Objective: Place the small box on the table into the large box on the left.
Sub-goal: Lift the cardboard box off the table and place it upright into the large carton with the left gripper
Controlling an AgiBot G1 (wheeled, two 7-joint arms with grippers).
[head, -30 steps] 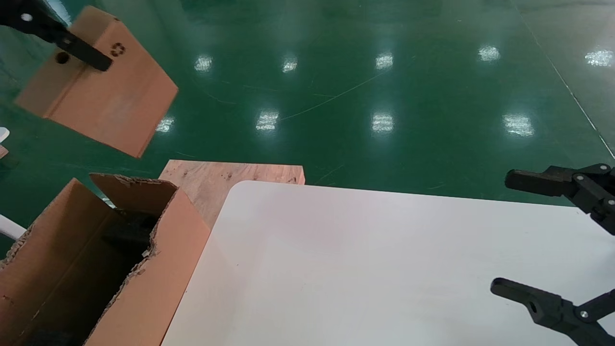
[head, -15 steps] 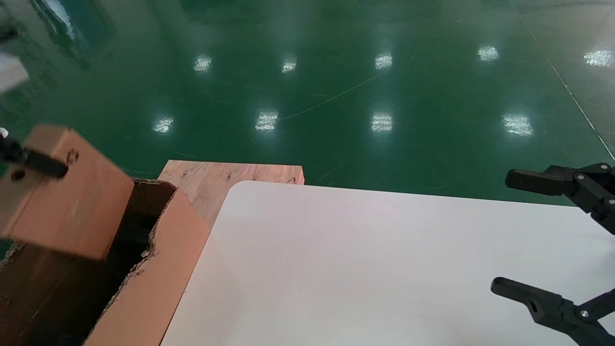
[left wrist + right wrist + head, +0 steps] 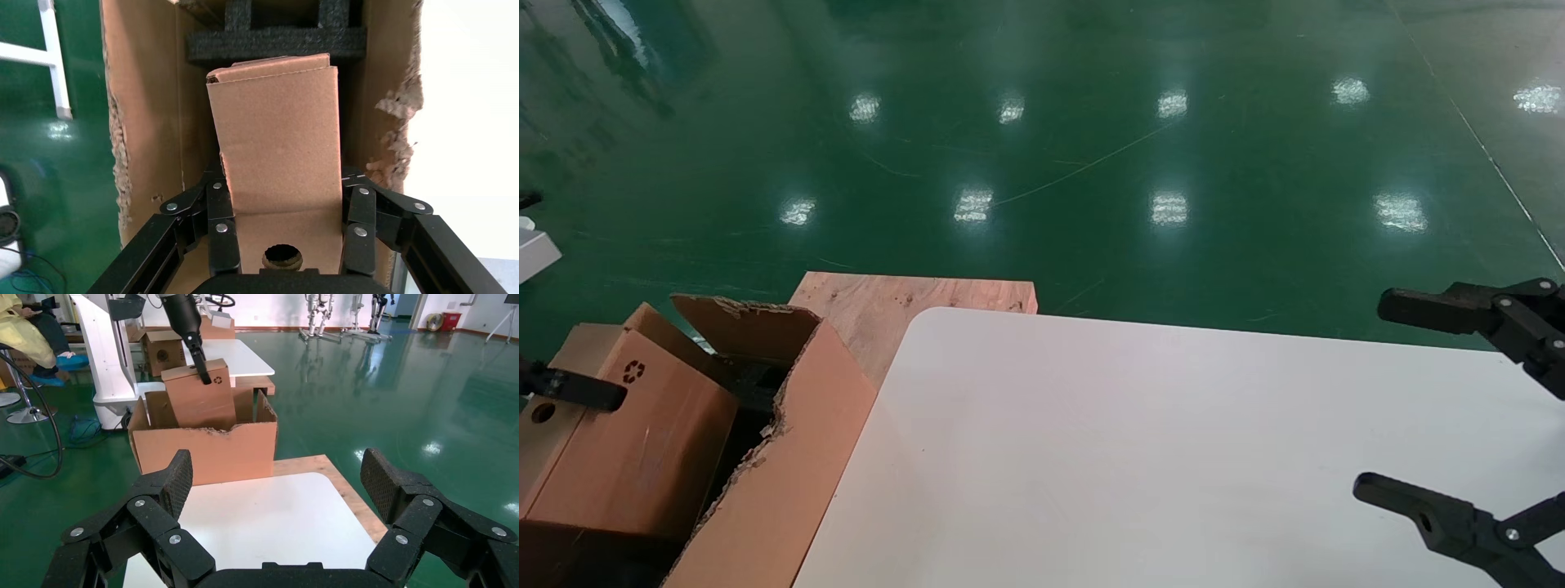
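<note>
Since a second ago your small box (image 3: 641, 441) has dropped from high over the green floor (image 3: 1091, 163) down into the large box (image 3: 789, 457); half a second ago it was only at the rim. Now it sits partly inside, tilted, top end with the recycling symbol and round hole sticking up above the ragged flap edges. Left wrist view: small box (image 3: 275, 141) runs down into the dark inside of the large box (image 3: 147, 122), far end near black foam (image 3: 275, 43) at the bottom.

Your left gripper (image 3: 284, 236) pinches the small box, one finger (image 3: 221, 242) pressed on each side face, round hole between them. Head view shows just one black finger (image 3: 576, 390) across the box face. Right wrist view also catches it: left arm reaching down, small box (image 3: 199, 395) poking out of the large box (image 3: 208, 450).

Large box stands just beside the table (image 3: 1173, 457) on its left edge, wooden board (image 3: 903, 302) behind both.

Your right gripper (image 3: 1442, 408) hangs over the table's right side, fingers spread wide, nothing in them; same place as before.
</note>
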